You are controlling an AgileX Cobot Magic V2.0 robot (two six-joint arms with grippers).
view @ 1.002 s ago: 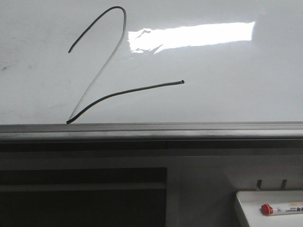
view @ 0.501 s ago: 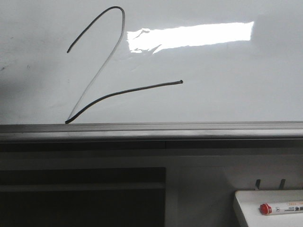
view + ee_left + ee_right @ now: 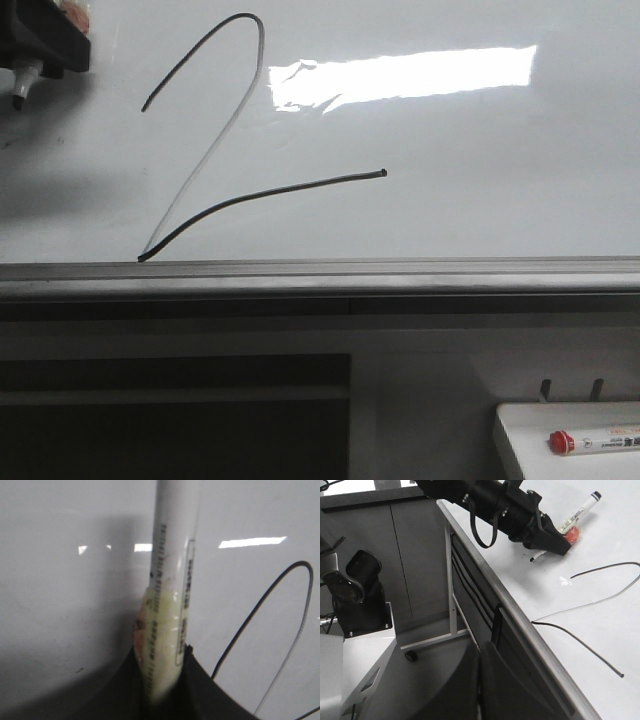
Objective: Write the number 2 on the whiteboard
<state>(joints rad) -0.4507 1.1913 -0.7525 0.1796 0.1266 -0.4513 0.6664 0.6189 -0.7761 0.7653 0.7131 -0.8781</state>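
One finished 2 (image 3: 215,140) fills the whiteboard (image 3: 480,130); at ten o'clock, the left gripper (image 3: 35,45) pinches a marker (image 3: 170,595). Right gripper unseen.

Thin dark number 2 (image 3: 225,140), drawn on glossy whiteboard (image 3: 480,130)

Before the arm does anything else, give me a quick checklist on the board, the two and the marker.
1. Number 2 complete, arch, diagonal and tail all drawn: ok, though the diagonal is faint.
2. Marker held in the left gripper: ok.
3. Marker tip off the whiteboard: cannot tell.
4. Left gripper away from the drawn line: ok, it sits beside the arch's start.
5. Spare red-capped marker lying in its tray: ok.
6. Right gripper state: cannot tell, not in view.
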